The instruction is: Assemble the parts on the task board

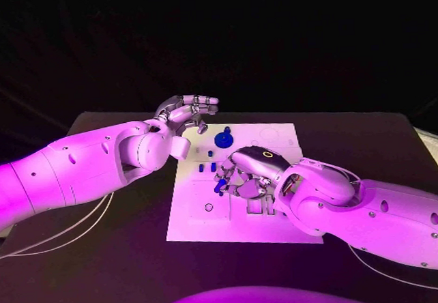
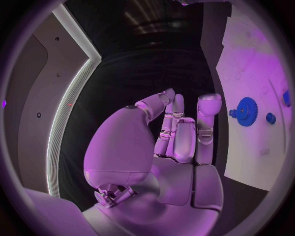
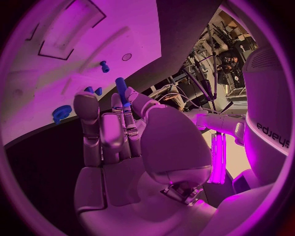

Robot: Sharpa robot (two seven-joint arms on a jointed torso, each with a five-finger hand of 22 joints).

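Right hand (image 1: 248, 169) mid-frame over task board (image 1: 278, 138), pinching a blue peg (image 3: 120, 87), clearest in right wrist view. Left hand (image 1: 185, 112) upper-left off board, fingers curled, empty. Blue gear (image 2: 246, 111) on board.

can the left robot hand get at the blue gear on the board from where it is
Probably yes. The left robot hand hovers past the task board's far corner, holding nothing, and the blue gear lies close by in the open. The right robot hand works nearer the middle.
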